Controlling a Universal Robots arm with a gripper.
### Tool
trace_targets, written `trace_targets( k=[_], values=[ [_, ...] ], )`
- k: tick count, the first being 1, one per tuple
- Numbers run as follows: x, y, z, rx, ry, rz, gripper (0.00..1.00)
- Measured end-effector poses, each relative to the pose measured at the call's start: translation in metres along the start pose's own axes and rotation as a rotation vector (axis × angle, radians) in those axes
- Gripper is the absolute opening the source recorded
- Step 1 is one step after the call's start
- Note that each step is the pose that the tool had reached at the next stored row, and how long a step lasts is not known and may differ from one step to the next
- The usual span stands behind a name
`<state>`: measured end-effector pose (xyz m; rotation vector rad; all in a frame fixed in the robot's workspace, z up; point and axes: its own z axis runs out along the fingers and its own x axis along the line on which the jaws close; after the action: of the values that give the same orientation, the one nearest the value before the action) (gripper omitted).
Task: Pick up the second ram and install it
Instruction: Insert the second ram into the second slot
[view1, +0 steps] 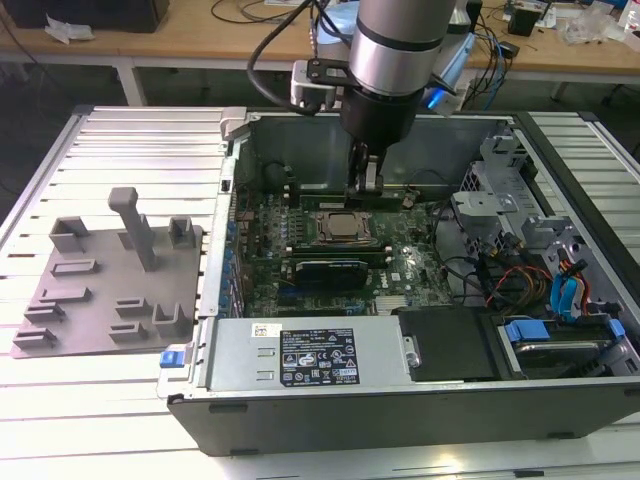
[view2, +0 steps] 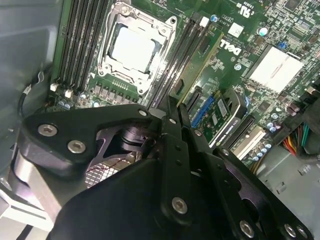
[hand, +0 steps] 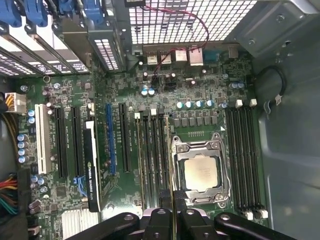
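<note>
- On the exterior view's left, a grey holder tray (view1: 105, 285) lies on the slatted table (view1: 140, 150), beside the open computer case (view1: 400, 400).
- Inside, the CPU socket (view1: 342, 228) sits mid-board; a black card (view1: 322, 270) stands just nearer.
- My gripper (view1: 366, 185) points straight down at the near slots, between the socket and the black card.
- One installed ram stick (view2: 200, 62) stands seated beside the socket.
- My jaws look nearly closed; I cannot tell whether the second ram is between them.
</note>
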<state>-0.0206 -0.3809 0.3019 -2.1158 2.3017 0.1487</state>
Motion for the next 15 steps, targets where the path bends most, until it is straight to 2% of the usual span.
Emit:
trace_targets(
  k=[4, 7, 10, 15],
  values=[
    [0.0002, 0.0004, 0.0025, 0.0027, -0.0023, 0.037, 0.11],
    [0.0015, 0.0006, 0.0046, 0.0028, -0.0023, 0.036, 0.11],
    [0.0021, 0.0004, 0.0096, 0.0008, -0.0006, 0.009, 0.11],
    [0.0035, 0.0032, 0.0240, 0.0004, -0.0003, 0.005, 0.11]
  ],
)
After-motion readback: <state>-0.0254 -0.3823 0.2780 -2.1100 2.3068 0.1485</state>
